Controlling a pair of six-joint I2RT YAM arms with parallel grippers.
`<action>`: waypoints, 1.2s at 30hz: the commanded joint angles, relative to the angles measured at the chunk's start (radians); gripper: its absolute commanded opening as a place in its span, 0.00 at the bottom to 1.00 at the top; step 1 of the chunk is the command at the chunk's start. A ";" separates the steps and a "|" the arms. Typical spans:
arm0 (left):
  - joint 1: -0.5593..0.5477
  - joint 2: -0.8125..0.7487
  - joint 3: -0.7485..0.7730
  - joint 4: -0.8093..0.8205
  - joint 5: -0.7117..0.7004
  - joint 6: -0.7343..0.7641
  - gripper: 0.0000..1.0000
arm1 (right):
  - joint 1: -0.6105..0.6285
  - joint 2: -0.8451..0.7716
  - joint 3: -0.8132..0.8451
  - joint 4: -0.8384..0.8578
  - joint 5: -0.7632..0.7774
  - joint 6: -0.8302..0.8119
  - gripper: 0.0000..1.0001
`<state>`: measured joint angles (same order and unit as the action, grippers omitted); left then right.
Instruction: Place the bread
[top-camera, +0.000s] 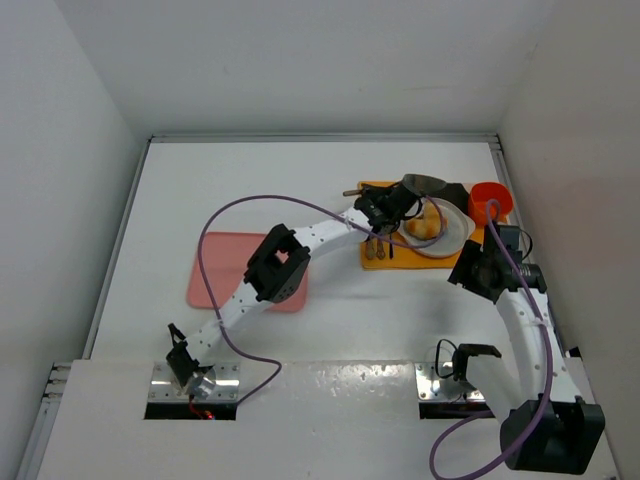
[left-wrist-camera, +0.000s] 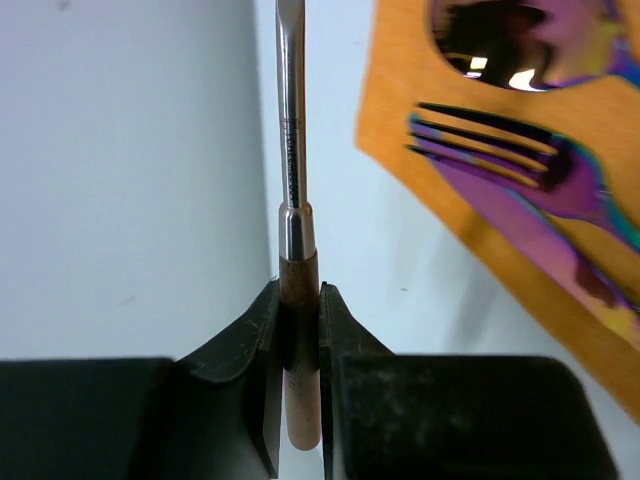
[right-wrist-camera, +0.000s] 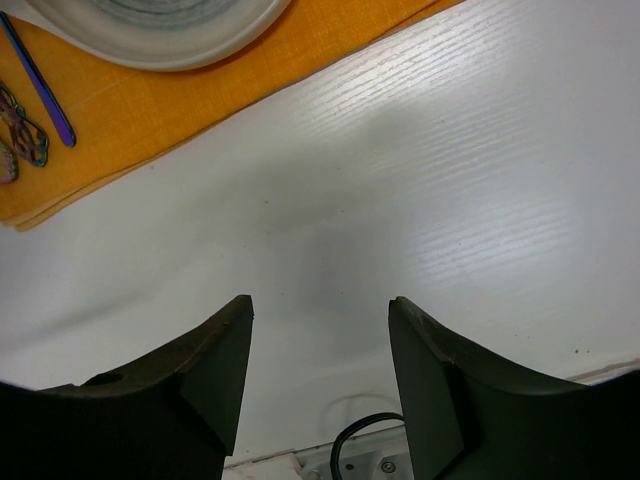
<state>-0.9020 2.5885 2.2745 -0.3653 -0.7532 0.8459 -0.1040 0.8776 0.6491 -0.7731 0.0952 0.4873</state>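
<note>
The bread (top-camera: 424, 226), a small golden-yellow bun, lies on a white plate (top-camera: 458, 232) on the orange mat (top-camera: 378, 255) at the back right. My left gripper (top-camera: 385, 208) is just left of the bread and is shut on a utensil (left-wrist-camera: 290, 150) with a brown wooden handle and a steel shaft. The left wrist view shows the handle clamped between the jaws (left-wrist-camera: 300, 295); the bread is out of that view. My right gripper (top-camera: 468, 270) is open and empty in front of the plate, above bare table (right-wrist-camera: 320, 310).
A pink tray (top-camera: 240, 262) lies at the left, partly under my left arm. An orange cup (top-camera: 490, 200) stands at the mat's right end, with a dark grey object (top-camera: 428, 183) behind the plate. An iridescent fork (left-wrist-camera: 540, 170) lies on the mat (left-wrist-camera: 400, 100). The plate rim (right-wrist-camera: 160, 35) shows in the right wrist view.
</note>
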 joint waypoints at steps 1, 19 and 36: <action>0.017 -0.018 0.025 0.175 -0.106 0.088 0.00 | -0.006 -0.003 0.004 0.011 -0.014 0.011 0.57; 0.582 -0.697 -0.473 -0.403 0.307 -0.376 0.00 | -0.017 -0.042 -0.068 0.071 0.006 -0.013 0.57; 1.400 -0.979 -1.201 -0.432 0.641 -0.344 0.00 | -0.022 -0.143 -0.135 -0.008 -0.051 -0.044 1.00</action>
<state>0.4641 1.6264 1.0664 -0.8482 -0.1810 0.4866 -0.1223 0.7593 0.5049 -0.7551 0.0544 0.4446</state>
